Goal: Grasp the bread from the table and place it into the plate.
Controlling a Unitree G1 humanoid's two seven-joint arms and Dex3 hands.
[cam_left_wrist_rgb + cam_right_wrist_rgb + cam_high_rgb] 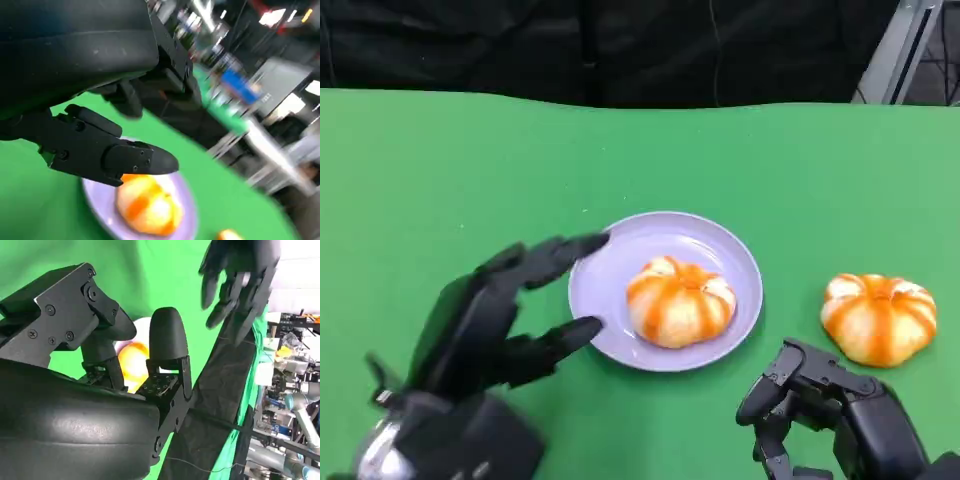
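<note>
A lavender plate (650, 240) lies mid-table with an orange-striped bread (680, 300) on it. A second, matching bread (878, 317) sits on the green cloth to the plate's right. My left hand (490, 320) hovers at the plate's left rim, fingers spread, holding nothing. Its wrist view shows those fingers (115, 155) above the plate (95, 200) and the bread (147, 205) on it. My right hand (830, 410) is low at the front, just short of the second bread, empty, fingers bent. A bread (131, 362) shows between its fingers (167, 340).
Green cloth covers the table (440, 170), and a black backdrop stands behind its far edge. A metal frame (905, 50) rises at the back right. Bare cloth lies left of and behind the plate.
</note>
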